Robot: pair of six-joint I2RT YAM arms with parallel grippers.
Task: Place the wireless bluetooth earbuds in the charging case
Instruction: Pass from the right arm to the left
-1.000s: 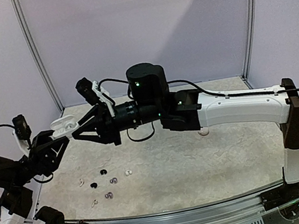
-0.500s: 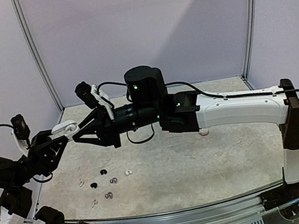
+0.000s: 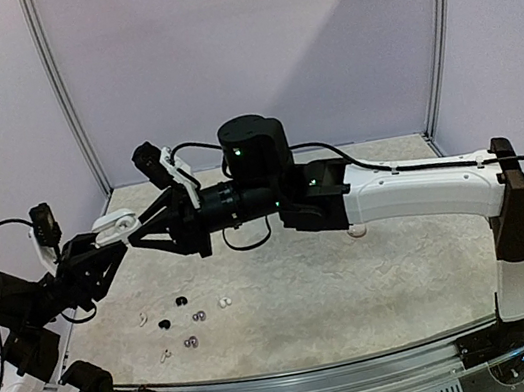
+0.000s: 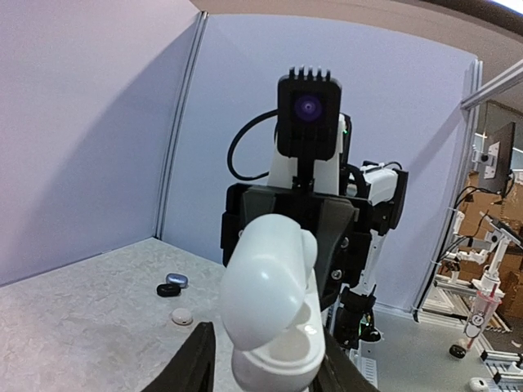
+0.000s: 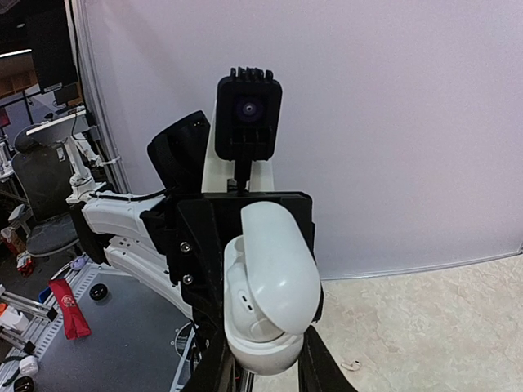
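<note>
Left hand (image 4: 265, 369) has closed in around the raised charging case (image 4: 270, 286), grip not confirmed; right hand (image 5: 261, 359) clamps it. Earbuds (image 3: 185, 321) wait on the counter (image 3: 358, 280) at eight o'clock.

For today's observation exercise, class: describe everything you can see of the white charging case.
The charging case is glossy white plastic, rounded like a pebble, its hinged lid swung open and tilted over the base. It hangs in the air above the left side of the table, gripped by the right claw, while the left claw flanks its base.
</note>
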